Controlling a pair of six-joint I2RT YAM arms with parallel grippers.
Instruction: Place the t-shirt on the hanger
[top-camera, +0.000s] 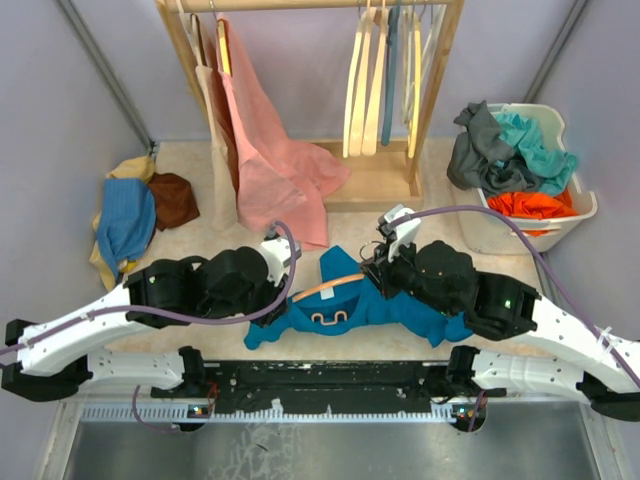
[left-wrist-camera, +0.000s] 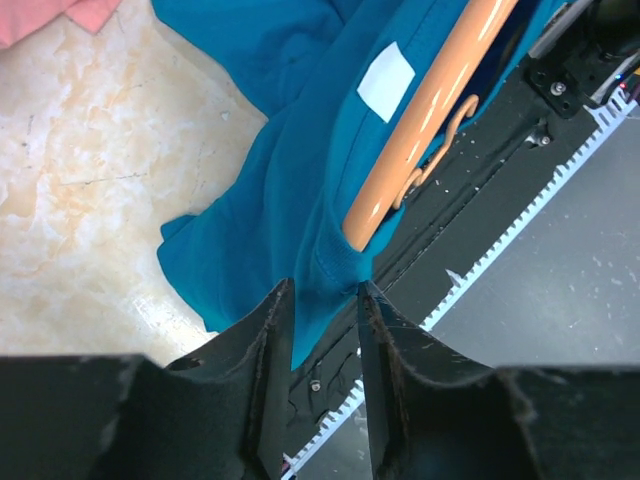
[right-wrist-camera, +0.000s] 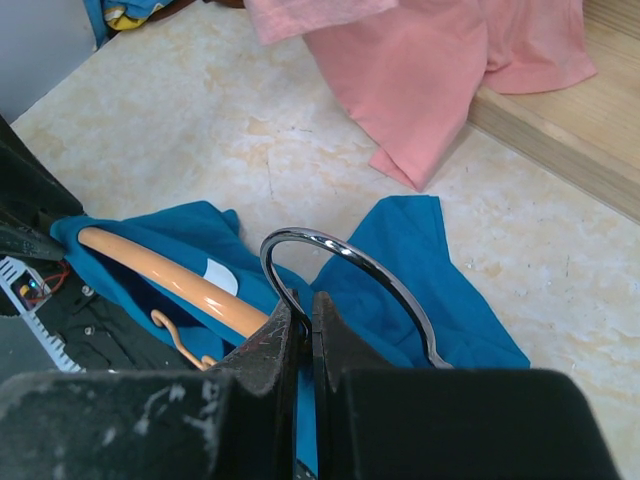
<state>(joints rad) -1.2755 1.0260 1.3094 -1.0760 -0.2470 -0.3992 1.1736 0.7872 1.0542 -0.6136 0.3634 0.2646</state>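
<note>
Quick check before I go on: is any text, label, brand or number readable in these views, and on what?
None readable. The white neck label on the t-shirt looks blank in both wrist views, and the hanger shows no print.

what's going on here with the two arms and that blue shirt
Two robot arms are working a teal t-shirt onto a plastic hanger. The right gripper is clamped at the base of the hanger's metal hook. The left gripper pinches the shirt's cloth right where one hanger end is tucked inside. The shirt lies bunched and is not fully on.
</note>
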